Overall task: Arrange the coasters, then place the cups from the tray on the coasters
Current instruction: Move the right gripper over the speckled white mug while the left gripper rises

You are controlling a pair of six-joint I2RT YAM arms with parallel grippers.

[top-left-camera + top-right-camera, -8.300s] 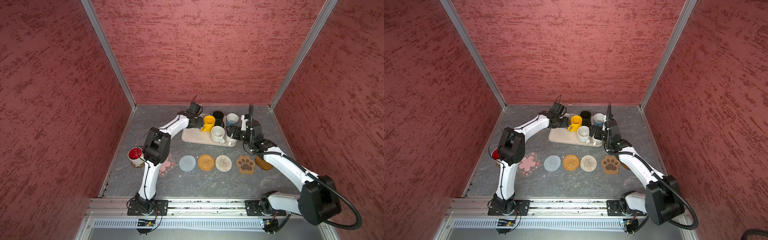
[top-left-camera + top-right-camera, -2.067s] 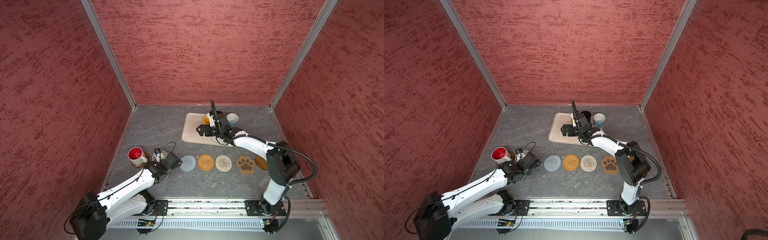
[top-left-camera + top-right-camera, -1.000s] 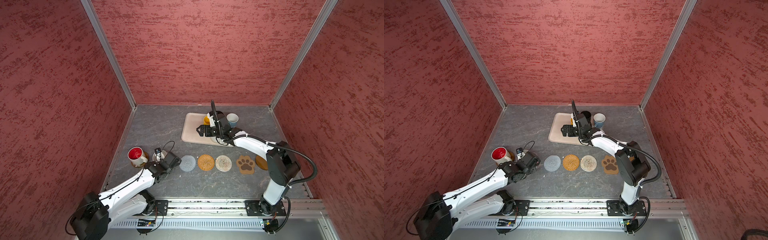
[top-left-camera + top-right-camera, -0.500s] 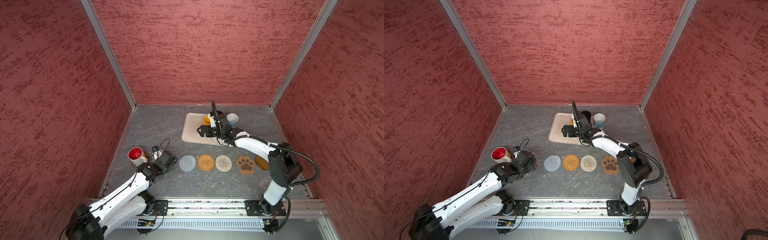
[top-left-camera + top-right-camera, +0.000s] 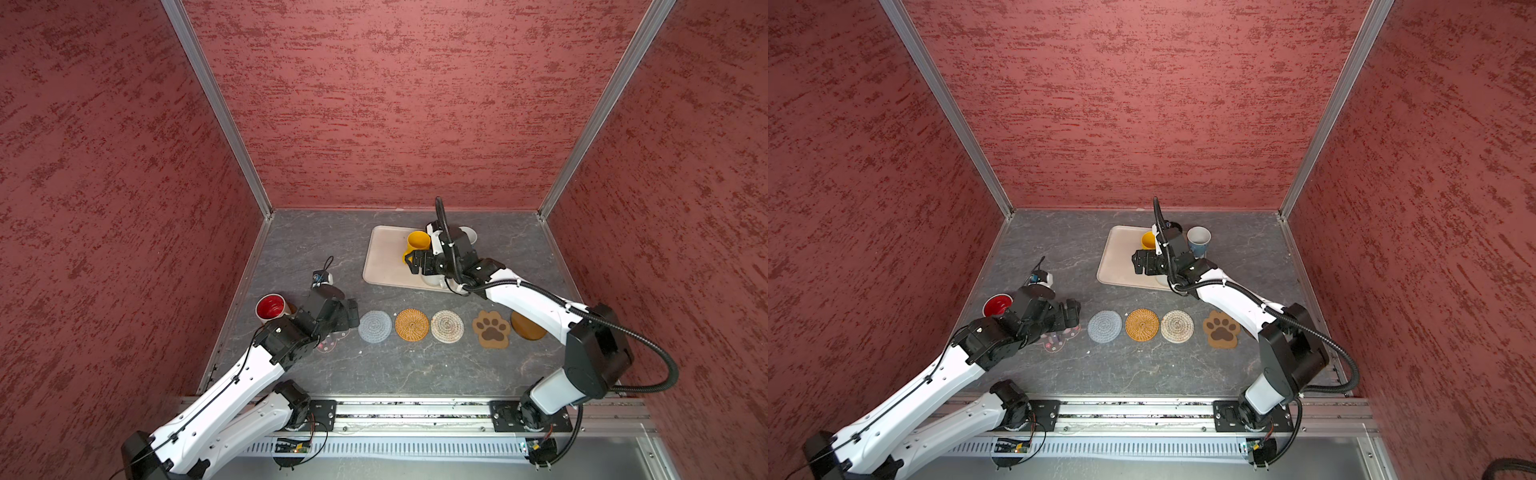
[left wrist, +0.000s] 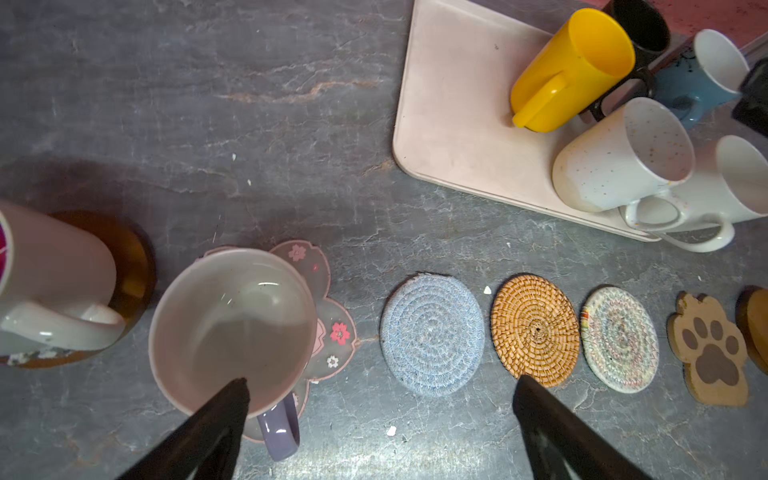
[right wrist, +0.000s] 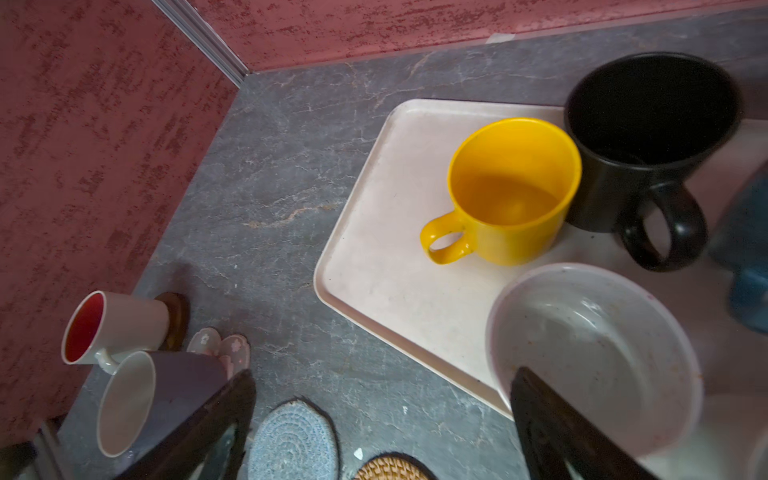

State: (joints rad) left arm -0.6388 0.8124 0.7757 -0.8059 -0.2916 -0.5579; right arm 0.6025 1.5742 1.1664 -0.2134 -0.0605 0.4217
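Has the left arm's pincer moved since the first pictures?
Yes. The left pincer left the tray and came nearer the front rail, now beside the pink flower coaster.

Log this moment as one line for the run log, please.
left gripper open above purple mug on flower coaster | right gripper open over speckled mug on tray | held: nothing

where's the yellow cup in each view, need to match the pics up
Top view: yellow cup upright on the far part of the tray, beside the right arm.
Top view: yellow cup in the same place, partly hidden by that arm.
Left wrist: yellow cup on the tray, next to the black cup.
Right wrist: yellow cup beside the black cup.
Shared landmark: the tray.
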